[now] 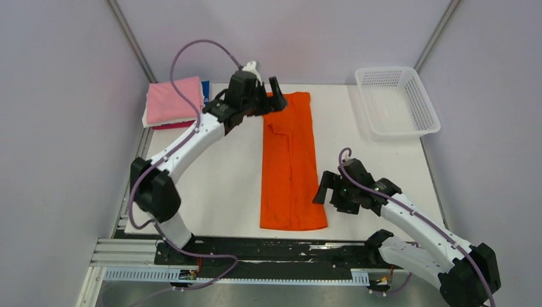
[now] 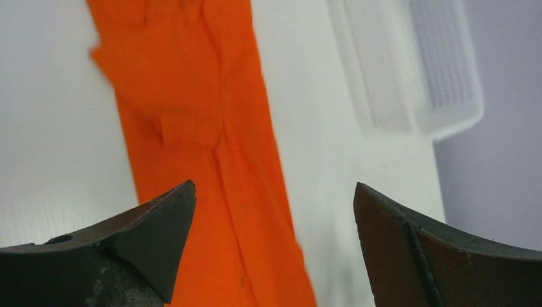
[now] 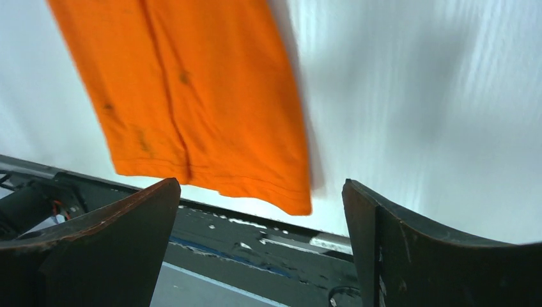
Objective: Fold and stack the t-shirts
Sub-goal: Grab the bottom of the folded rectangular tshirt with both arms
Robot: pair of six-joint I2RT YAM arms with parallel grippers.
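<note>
Seen from the top camera, the orange t-shirt (image 1: 291, 160) lies flat at the middle of the white worktop (image 1: 217, 185). It is folded lengthwise into a long narrow strip running from 12 o'clock to 6 o'clock. Its near hem stops just short of the black rail (image 1: 255, 251) along the front edge. Only this view takes in the stack of folded t-shirts (image 1: 171, 102) at 10 o'clock, a pink one on top with slivers of blue, white and red cloth at its edges. The white plastic mesh basket (image 1: 383, 134) sits at 2 o'clock, well apart from the strip.

The left gripper (image 1: 268, 99) hangs at the strip's far left corner, its jaws spread wide with nothing between them. It does not touch the cloth. The right gripper (image 1: 323, 190) sits just beside the strip's near right edge, at 5 o'clock, equally spread and empty.

The left wrist camera adds detail the overhead view flattens. A tucked sleeve forms a small flap, a soft raised crease runs down the strip, and the basket shows a fine perforated grid under a smooth rounded rim, all somewhat blurred. The camera's own dark fingers (image 2: 147, 236) are wedge-shaped and scuffed.

The right wrist camera alone shows the stitched hem, the layered cloth edges and a few small dark specks on the matte knit. It also shows the rail's black surface, chipped with white.
</note>
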